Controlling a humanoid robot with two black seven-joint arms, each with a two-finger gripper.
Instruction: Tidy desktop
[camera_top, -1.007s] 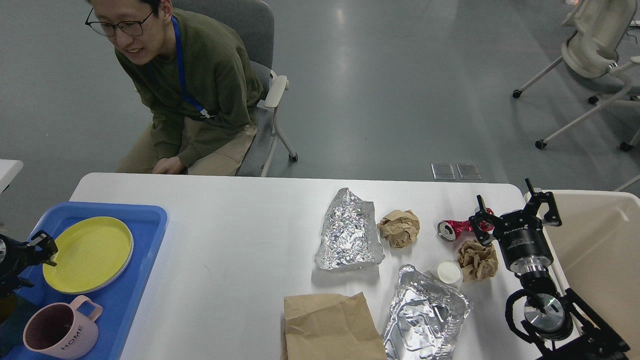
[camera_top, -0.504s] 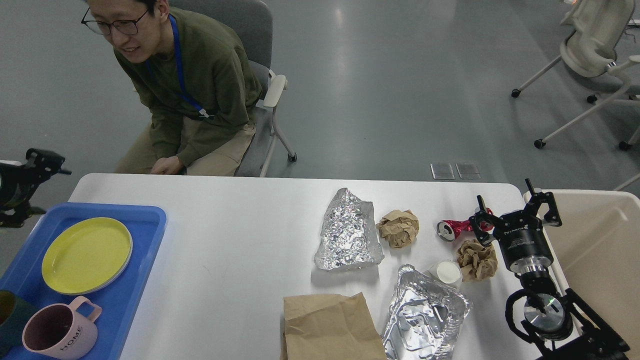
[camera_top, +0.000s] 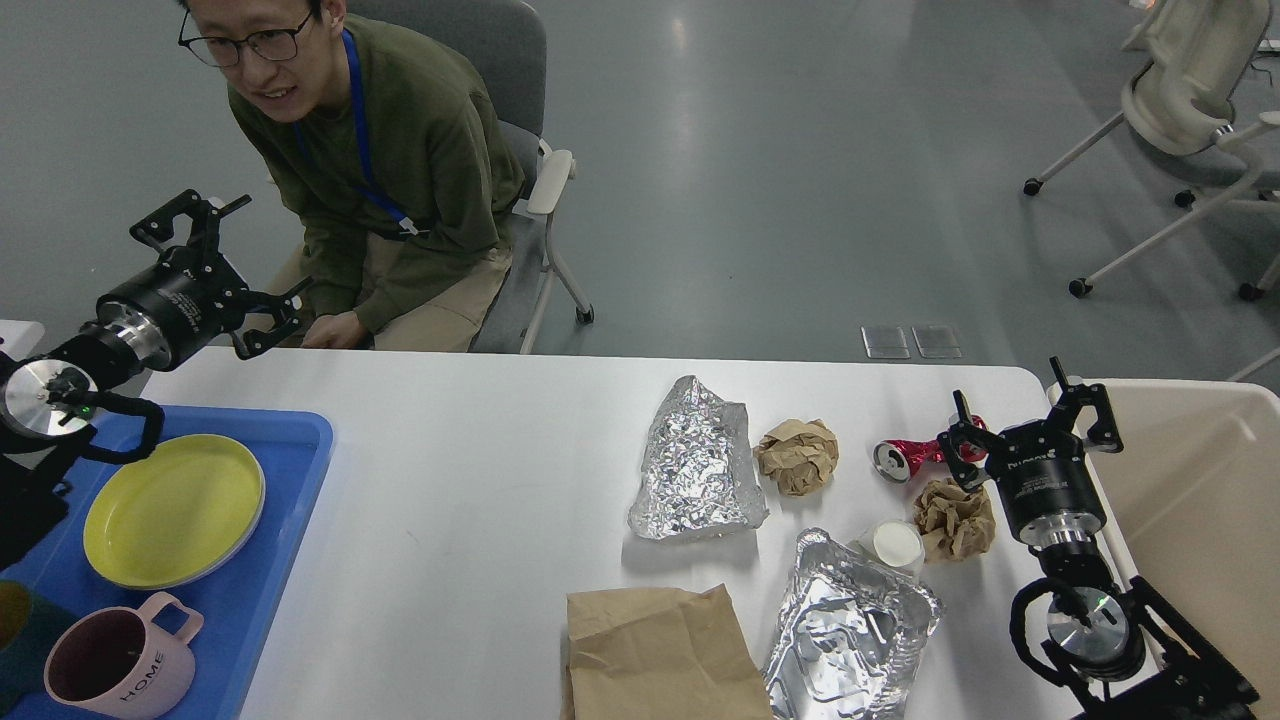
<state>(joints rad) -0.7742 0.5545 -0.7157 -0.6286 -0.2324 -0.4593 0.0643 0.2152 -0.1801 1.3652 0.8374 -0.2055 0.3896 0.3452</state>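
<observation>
Hovering with my left gripper (camera_top: 232, 268) and right gripper (camera_top: 1030, 420) both spread wide and empty, I was not touching the crushed can (camera_top: 905, 457) on the desktop (camera_top: 480, 480).

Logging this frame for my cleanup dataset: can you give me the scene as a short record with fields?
surface: large white rectangular desktop
left side: blue plastic tray holding yellow round plate and pink mug
trash: crumpled foil sheet, foil container, brown paper bag, two brown paper balls, crushed red can
right side: beige bin
left gripper: open, empty, raised
right gripper: open, empty
</observation>
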